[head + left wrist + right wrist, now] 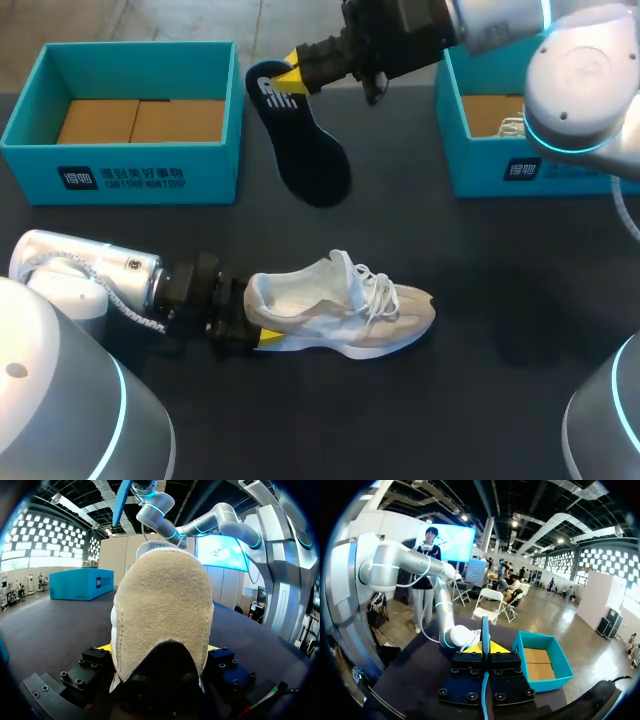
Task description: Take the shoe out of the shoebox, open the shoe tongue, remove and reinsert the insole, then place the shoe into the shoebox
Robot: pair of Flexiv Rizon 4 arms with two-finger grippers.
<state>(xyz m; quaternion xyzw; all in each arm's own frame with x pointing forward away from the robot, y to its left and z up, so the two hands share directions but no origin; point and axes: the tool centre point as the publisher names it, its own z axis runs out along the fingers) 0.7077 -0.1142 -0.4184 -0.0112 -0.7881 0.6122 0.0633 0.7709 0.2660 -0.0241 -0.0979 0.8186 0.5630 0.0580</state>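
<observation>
- While the insole (306, 150) hangs out of the shoe, the step in hand reads as the turn between removal and reinsertion: tongue work and extraction look done, return to the box not yet begun.
- Shoe (350, 305): pale, white laces, on its sole on the dark table (480, 300), toe pointing away from my left arm, collar open upward.
- Left gripper (255, 318): clamped across the heel, one finger on each side, as the left wrist view shows.
- Right gripper (289, 74): pinching the heel end of the dark insole, which hangs in the air above the table between the two boxes, well apart from the shoe.
- Left shoebox (120, 182): teal, open, only brown card inside.
- Right shoebox (490, 172): teal, open, something white inside; what it is cannot be told.
- Next move, as judged: carry the insole over the collar, tip its toe end down and forward into the shoe, while the left gripper steadies the heel.
</observation>
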